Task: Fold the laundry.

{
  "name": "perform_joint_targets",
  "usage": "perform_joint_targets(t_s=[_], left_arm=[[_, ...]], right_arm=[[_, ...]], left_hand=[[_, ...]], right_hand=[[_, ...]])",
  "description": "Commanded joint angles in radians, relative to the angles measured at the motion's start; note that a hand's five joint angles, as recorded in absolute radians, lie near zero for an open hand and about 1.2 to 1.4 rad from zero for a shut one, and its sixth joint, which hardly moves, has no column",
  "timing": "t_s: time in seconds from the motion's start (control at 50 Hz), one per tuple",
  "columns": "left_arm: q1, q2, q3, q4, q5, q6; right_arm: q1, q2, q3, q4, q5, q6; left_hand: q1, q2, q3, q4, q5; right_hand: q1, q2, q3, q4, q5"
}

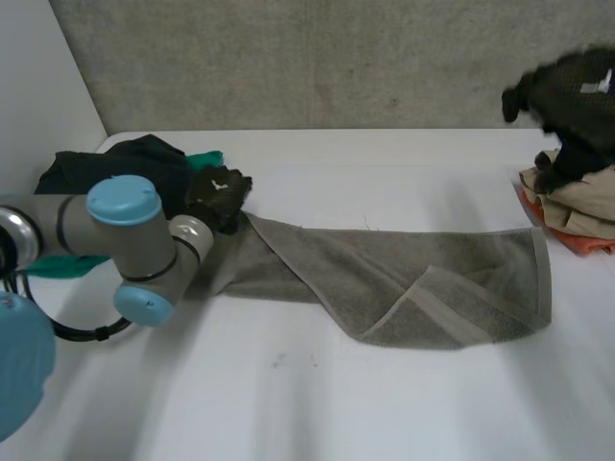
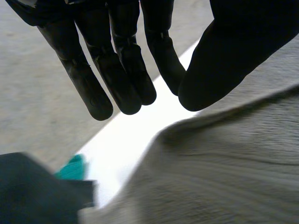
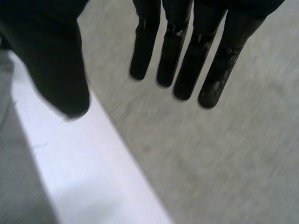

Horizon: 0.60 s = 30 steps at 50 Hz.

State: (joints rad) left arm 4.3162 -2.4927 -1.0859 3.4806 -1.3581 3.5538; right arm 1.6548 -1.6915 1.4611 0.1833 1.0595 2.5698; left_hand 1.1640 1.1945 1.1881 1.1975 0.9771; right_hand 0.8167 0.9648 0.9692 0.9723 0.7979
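Fingers (image 2: 117, 79) of left hand (image 1: 219, 195) are pointing sideways, gripping nothing, over the grey towel (image 1: 404, 279)'s left end. At upper right, right hand (image 1: 569, 91) is spreading loose, empty. Towel is lying mid-frame: judging it soft, limp and light, with the corners best for pinching.

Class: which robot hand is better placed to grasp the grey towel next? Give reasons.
Left, probably: the left hand hovers open at the grey towel's end; the right hand is raised by the clothes pile, off the towel.
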Motion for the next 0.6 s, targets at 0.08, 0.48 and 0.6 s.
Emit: perform_joint_targets(t_s=[0.08, 0.48, 0.6], left_arm=[[0.022, 0.133, -0.172, 0.069, -0.096, 0.0], [0.017, 0.239, -0.287, 0.066, -0.107, -0.007], [0.022, 0.288, -0.342, 0.068, -0.102, -0.007]], right_arm=[[0.011, 0.197, 0.139, 0.1, 0.051, -0.014], [0.302, 0.492, 0.262, -0.156, 0.181, -0.095], [0.332, 0.575, 0.223, -0.197, 0.211, -0.194]], left_hand=[[0.232, 0.202, 0.208, 0.199, 0.245], [-0.416, -0.447, -0.44, -0.45, -0.404], [-0.454, -0.485, -0.478, -0.488, -0.442]], right_hand=[[-0.324, -0.472, -0.476, -0.479, -0.479], [-0.286, -0.434, -0.438, -0.441, -0.441], [-0.233, -0.381, -0.385, -0.388, -0.388]])
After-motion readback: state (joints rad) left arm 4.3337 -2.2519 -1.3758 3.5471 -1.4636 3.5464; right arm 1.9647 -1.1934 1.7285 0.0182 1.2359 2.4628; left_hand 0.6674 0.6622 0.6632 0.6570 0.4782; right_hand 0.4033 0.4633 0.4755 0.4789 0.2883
